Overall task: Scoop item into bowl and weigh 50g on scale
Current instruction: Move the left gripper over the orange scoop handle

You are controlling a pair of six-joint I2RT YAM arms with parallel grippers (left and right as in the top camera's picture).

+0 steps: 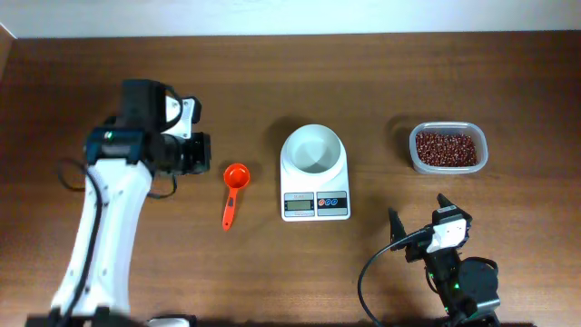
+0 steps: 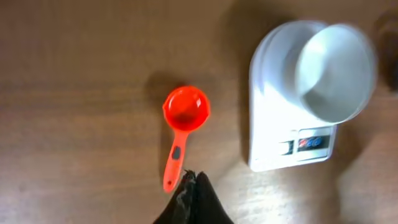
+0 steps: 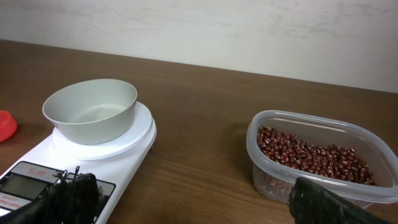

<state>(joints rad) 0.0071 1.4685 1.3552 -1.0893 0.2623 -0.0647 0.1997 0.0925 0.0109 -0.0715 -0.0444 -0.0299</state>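
The red-brown beans [image 1: 446,147] fill a clear plastic tub [image 1: 483,151] at the right; they also show in the right wrist view [image 3: 311,154]. The white bowl [image 1: 312,150] stands empty on the white scale [image 1: 315,204], also seen in the left wrist view as bowl [image 2: 336,71] on scale [image 2: 273,93]. An orange scoop [image 1: 233,189] lies left of the scale, cup away from me [image 2: 185,111]. My left gripper [image 2: 194,180] is shut and empty, hovering just left of the scoop's cup end. My right gripper [image 3: 193,202] is open and empty, low near the table's front, facing the scale and the tub.
The scale's grey display [image 1: 298,204] and buttons [image 1: 331,202] face the front edge. Bare brown wood table [image 1: 272,73] surrounds everything. A pale wall [image 3: 249,31] stands behind the table.
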